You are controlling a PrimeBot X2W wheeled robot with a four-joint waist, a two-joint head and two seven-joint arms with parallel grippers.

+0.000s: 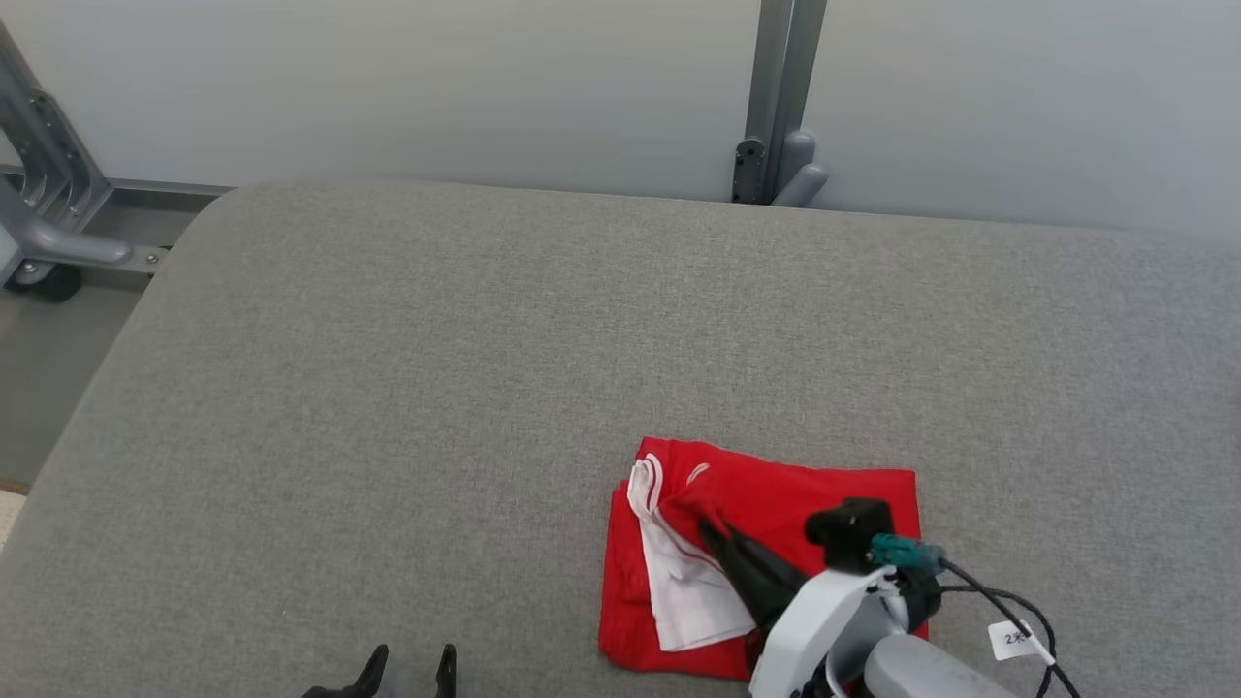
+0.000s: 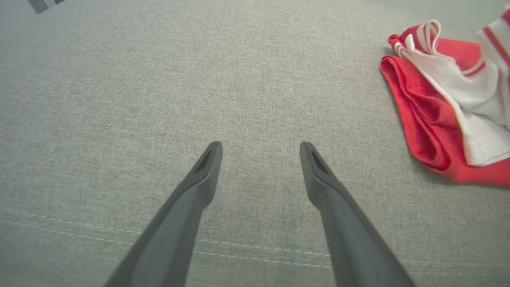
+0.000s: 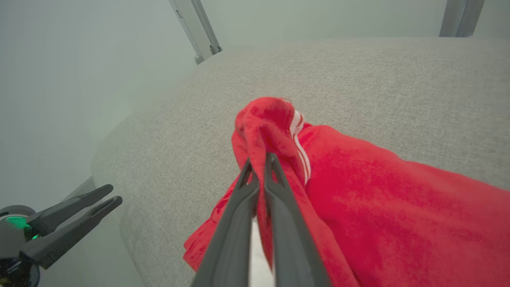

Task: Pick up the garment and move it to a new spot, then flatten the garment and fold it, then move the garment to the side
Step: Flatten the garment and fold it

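The left gripper (image 2: pixel 259 146) hangs open over the grey woven-fabric tabletop (image 1: pixel 485 368); rightwards, the soft red-and-white jersey garment (image 1: pixel 834 499) lies near the front edge, a raised fold pinched by the right gripper (image 3: pixel 259 159). Light, limp cloth: corners likely hold best.

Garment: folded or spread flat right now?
Folded, loosely. The garment lies as a compact layered rectangle on the grey surface, a white panel flipped out at its left, and the right gripper pinches a raised fold.
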